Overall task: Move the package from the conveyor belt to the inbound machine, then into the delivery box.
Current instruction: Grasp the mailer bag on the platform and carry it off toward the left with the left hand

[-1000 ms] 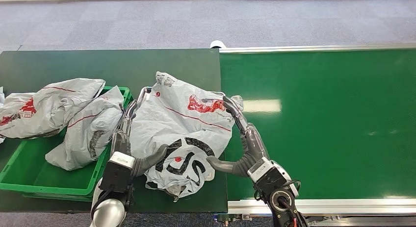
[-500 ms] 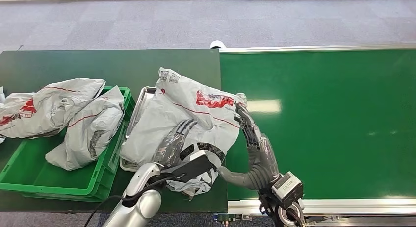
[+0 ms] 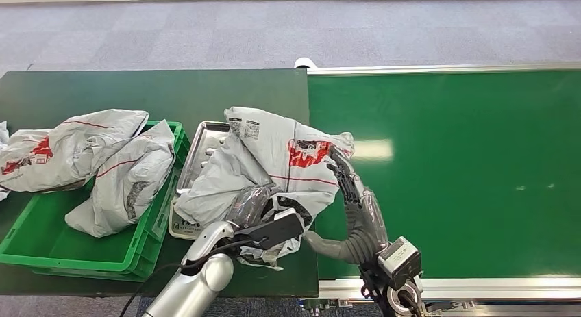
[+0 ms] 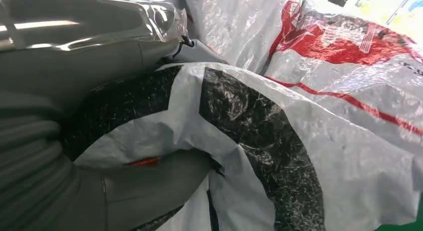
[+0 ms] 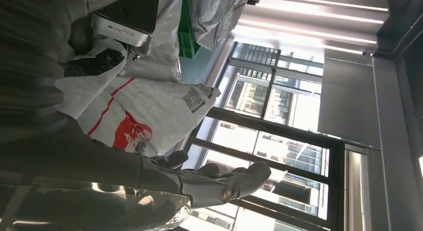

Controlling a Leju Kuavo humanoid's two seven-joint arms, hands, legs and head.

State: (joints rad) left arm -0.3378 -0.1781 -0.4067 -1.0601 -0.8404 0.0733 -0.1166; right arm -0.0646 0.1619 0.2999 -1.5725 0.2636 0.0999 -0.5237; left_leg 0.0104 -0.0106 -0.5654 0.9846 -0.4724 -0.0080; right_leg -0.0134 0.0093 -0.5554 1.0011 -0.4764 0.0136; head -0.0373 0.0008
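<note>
Over the tray [image 3: 205, 135], package [image 3: 274, 159] held slanted lengthwise.

Parcel-sorting station, indoors.
I see a green conveyor belt [image 3: 445, 173], courier bags [image 3: 82, 153] in a green crate [image 3: 41, 248], carpeted floor [image 3: 205, 36].

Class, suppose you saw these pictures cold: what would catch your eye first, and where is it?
First, the crumpled grey package with red print, clasped between the left hand and right hand above a metal tray. Then the bright green conveyor belt to the right, and the green crate of similar bags on the left.
</note>
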